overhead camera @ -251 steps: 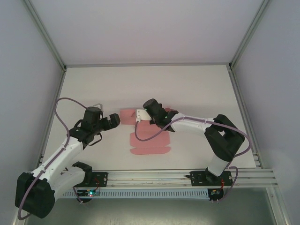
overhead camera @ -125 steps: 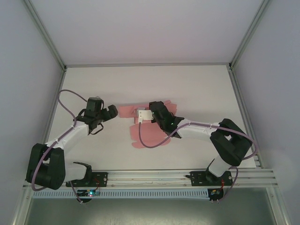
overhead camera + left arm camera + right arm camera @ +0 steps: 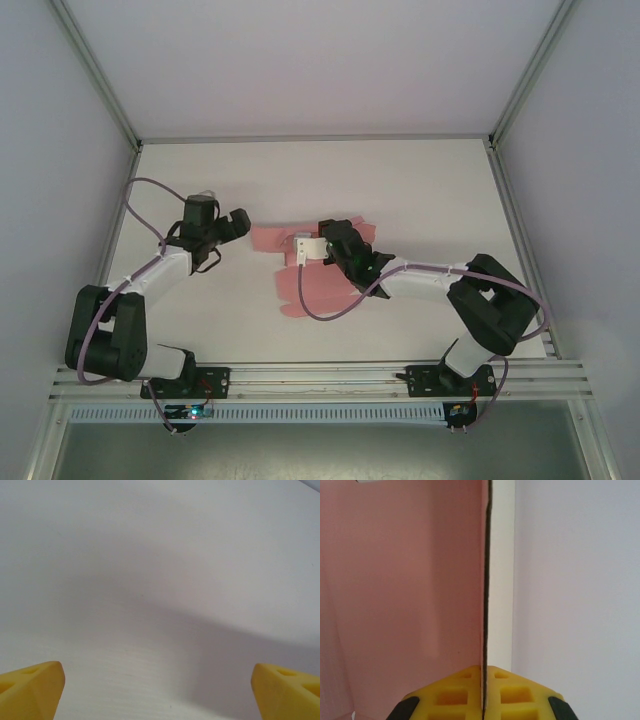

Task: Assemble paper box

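The paper box (image 3: pixel 300 293) is a flat pink die-cut sheet lying mid-table, with one flap raised. My right gripper (image 3: pixel 322 248) is shut on that flap's thin edge. In the right wrist view the yellow fingertips of the right gripper (image 3: pixel 483 669) pinch the card, and the paper box (image 3: pixel 410 580) shows its pink face on the left, with the white table and pale wall on the right. My left gripper (image 3: pixel 233 222) hovers left of the sheet, apart from it. In the left wrist view the left gripper (image 3: pixel 156 676) stands open over bare table, its fingertips (image 3: pixel 40 680) wide apart.
The white table (image 3: pixel 420 190) is enclosed by pale walls with a metal frame (image 3: pixel 310 138) at the back and sides. A rail (image 3: pixel 320 378) carrying both arm bases runs along the near edge. Purple cables loop beside each arm.
The left arm has swung away from the near edge towards the far side, its gripper staying open. The right gripper has kept its hold on the flap, and the sheet has shifted slightly.
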Controlling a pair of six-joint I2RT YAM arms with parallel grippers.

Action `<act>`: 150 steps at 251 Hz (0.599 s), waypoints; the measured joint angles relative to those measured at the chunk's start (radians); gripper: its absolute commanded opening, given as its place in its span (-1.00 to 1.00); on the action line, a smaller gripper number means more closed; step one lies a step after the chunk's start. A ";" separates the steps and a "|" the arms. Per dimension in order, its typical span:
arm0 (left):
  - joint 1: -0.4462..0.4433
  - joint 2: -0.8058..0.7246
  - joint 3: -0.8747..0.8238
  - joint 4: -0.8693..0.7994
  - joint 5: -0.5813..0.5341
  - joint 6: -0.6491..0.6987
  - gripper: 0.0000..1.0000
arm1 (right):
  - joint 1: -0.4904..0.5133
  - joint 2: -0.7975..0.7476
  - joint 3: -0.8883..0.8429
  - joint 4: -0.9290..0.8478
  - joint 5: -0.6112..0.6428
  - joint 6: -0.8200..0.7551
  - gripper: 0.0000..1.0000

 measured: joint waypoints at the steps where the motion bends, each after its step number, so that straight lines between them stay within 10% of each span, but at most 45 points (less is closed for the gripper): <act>1: 0.000 0.001 0.001 0.000 0.000 0.000 0.90 | 0.000 0.000 0.000 0.000 0.000 0.000 -1.00; 150: -0.154 -0.004 -0.076 0.111 0.460 0.132 0.27 | 0.000 0.053 0.012 0.005 0.045 0.021 -1.00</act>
